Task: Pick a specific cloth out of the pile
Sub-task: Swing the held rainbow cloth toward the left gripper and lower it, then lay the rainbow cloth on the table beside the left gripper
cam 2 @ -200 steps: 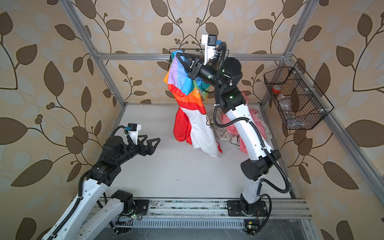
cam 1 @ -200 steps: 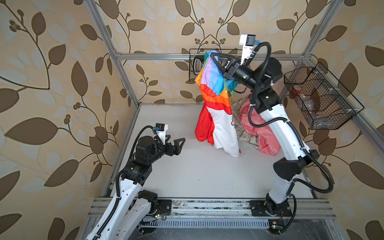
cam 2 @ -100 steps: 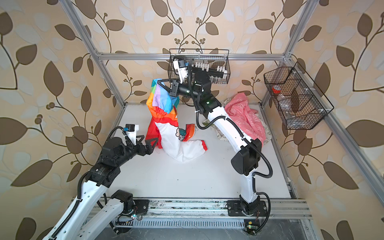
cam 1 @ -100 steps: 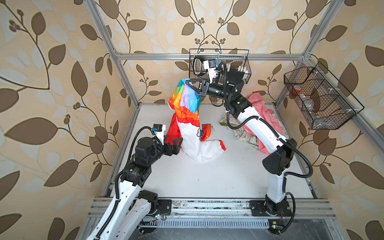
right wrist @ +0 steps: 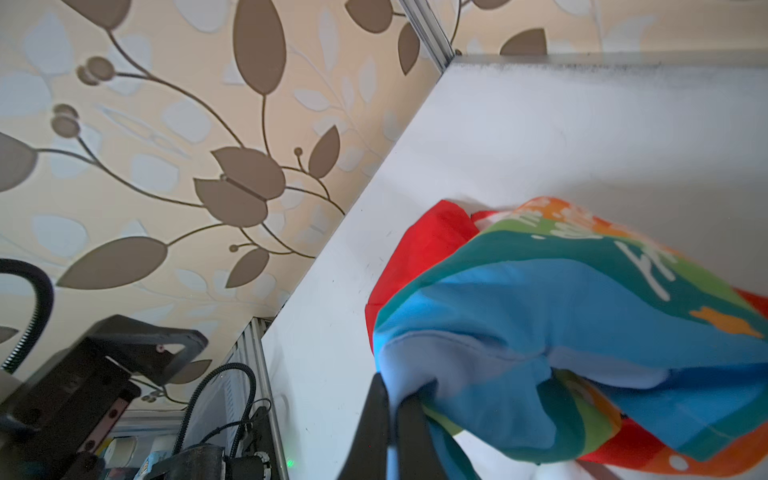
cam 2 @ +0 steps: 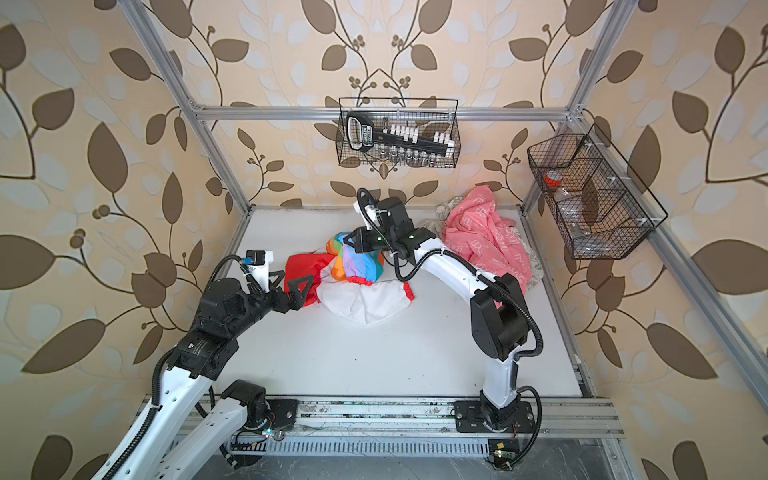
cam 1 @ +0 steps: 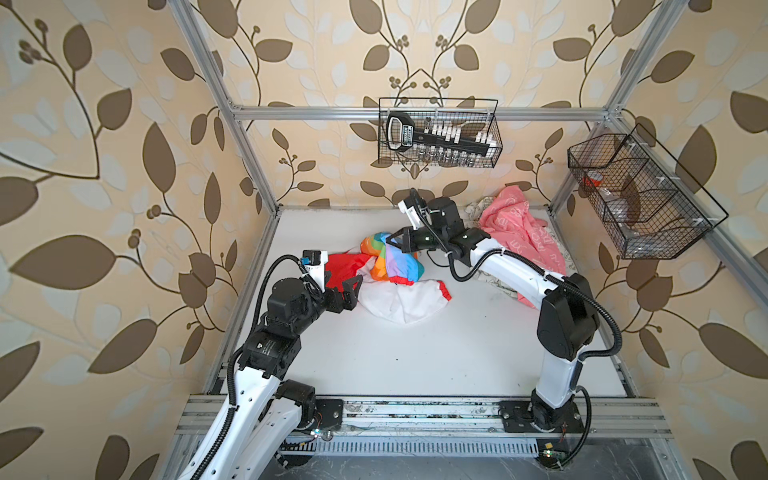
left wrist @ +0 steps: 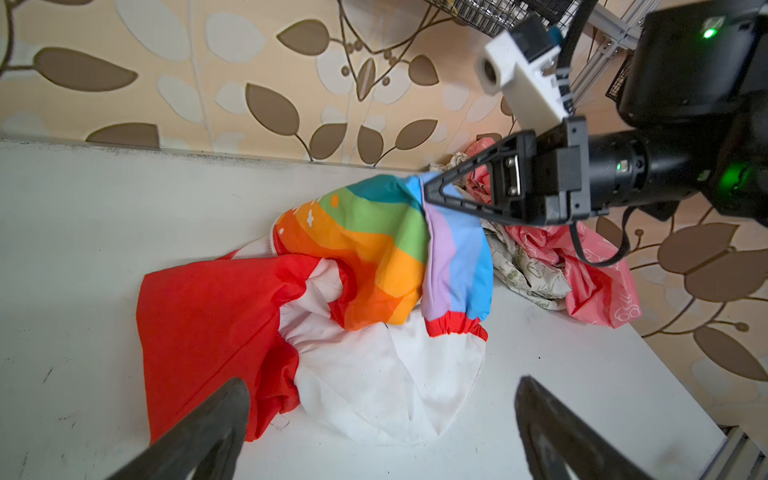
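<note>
The rainbow-striped cloth (cam 1: pixel 395 266) (cam 2: pixel 357 266) lies heaped on the white table, left of centre, with its white lining and red part spread toward the front. My right gripper (cam 1: pixel 391 242) (cam 2: pixel 353 243) is shut on its blue-purple top fold, holding that fold just above the heap; the right wrist view shows the fold pinched between the fingers (right wrist: pixel 397 388). My left gripper (cam 1: pixel 343 286) (cam 2: pixel 293 279) (left wrist: pixel 382 386) stands open at the cloth's red left edge, nothing between its fingers. The pile, a pink cloth (cam 1: pixel 523 237) over a cream printed one (left wrist: pixel 523 270), sits at the back right.
A wire basket (cam 1: pixel 438 133) with a socket tool set hangs on the back wall. A second wire basket (cam 1: pixel 636 195) hangs on the right frame rail. Aluminium posts stand at the table's (cam 1: pixel 415 353) back corners.
My right arm has swung down and to the left with the cloth, which hung high before and now rests on the table by the left gripper. The left arm barely moved.
</note>
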